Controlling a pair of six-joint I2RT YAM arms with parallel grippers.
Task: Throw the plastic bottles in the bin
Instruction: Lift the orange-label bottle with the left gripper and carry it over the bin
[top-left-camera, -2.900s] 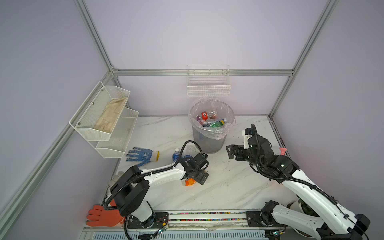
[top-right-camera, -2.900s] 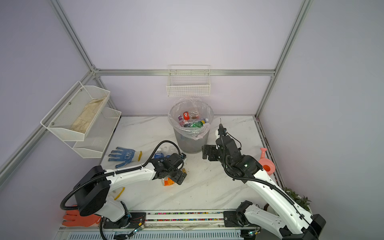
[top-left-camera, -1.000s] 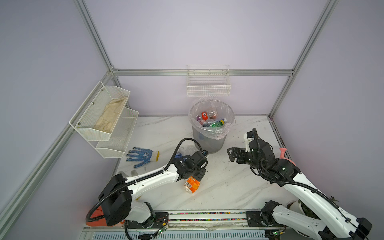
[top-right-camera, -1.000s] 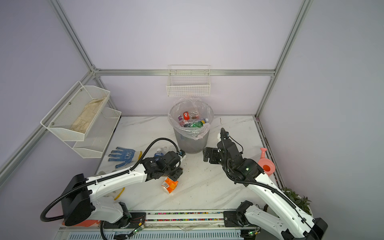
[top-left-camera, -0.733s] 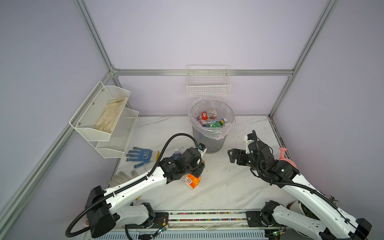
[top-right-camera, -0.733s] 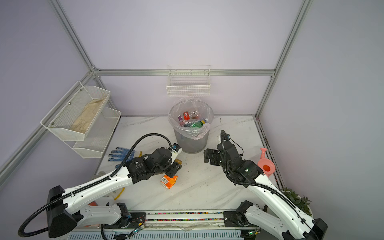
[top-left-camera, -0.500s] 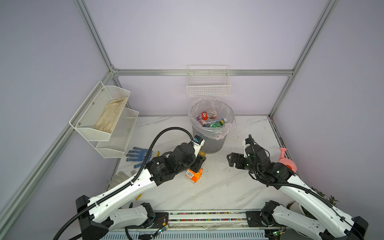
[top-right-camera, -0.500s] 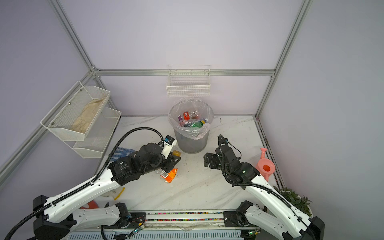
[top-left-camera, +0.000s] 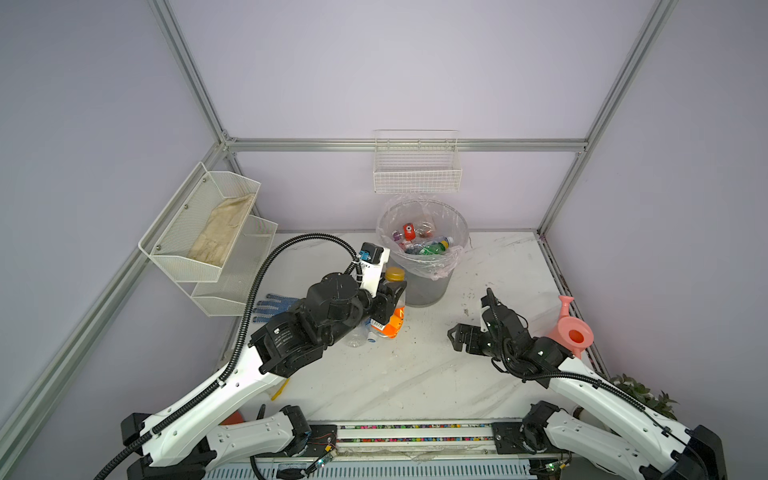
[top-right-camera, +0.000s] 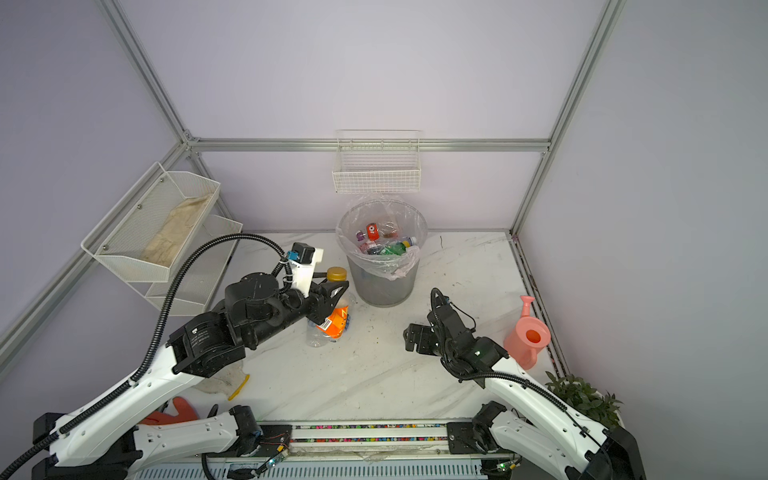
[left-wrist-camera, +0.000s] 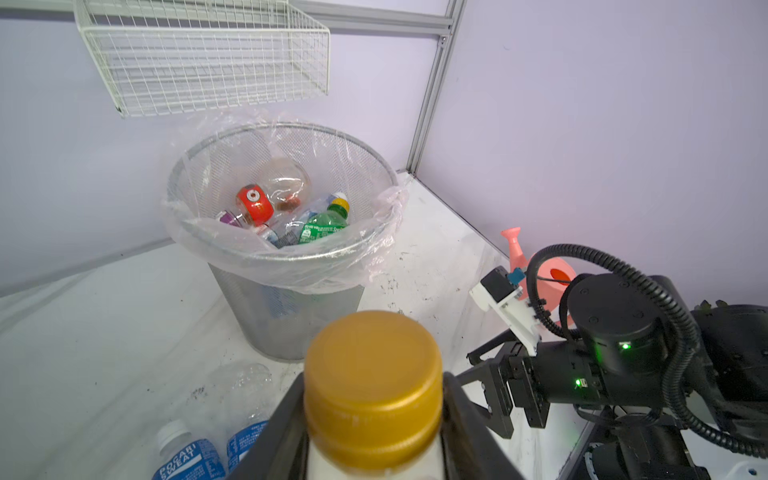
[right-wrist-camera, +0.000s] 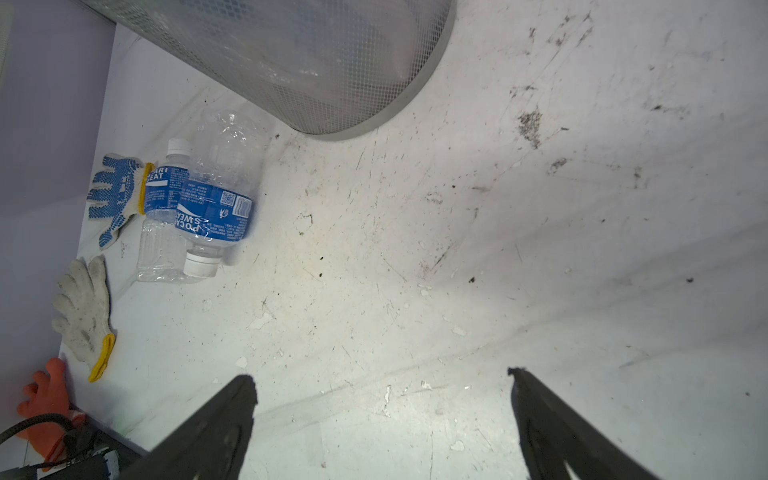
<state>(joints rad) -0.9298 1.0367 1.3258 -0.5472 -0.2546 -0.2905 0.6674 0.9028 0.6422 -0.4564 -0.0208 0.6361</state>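
My left gripper (top-left-camera: 390, 296) (top-right-camera: 332, 296) (left-wrist-camera: 372, 392) is shut on an orange-labelled plastic bottle (top-left-camera: 394, 322) (top-right-camera: 336, 318) with a gold cap (left-wrist-camera: 372, 386). It holds the bottle off the table, cap end up, just short of the bin's near left side. The grey mesh bin has a clear liner and several bottles inside, among them a green one (left-wrist-camera: 322, 224). Two blue-labelled bottles (right-wrist-camera: 214, 212) (right-wrist-camera: 160, 199) lie on the table left of the bin. My right gripper (top-left-camera: 471, 319) (top-right-camera: 420, 314) (right-wrist-camera: 380, 378) stands open and empty over bare table.
A pink watering can (top-left-camera: 571, 332) (top-right-camera: 530, 336) stands at the right edge, near a plant (top-right-camera: 582, 399). A blue-dotted glove (right-wrist-camera: 116, 187), a white glove (right-wrist-camera: 85, 307) and an orange glove (top-right-camera: 178, 409) lie at the left. White wire baskets (top-left-camera: 415, 174) (top-left-camera: 208, 232) hang on the walls.
My left arm has lifted the orange-labelled bottle off the table and carried it up toward the bin. My right gripper has come down toward the table, still open.
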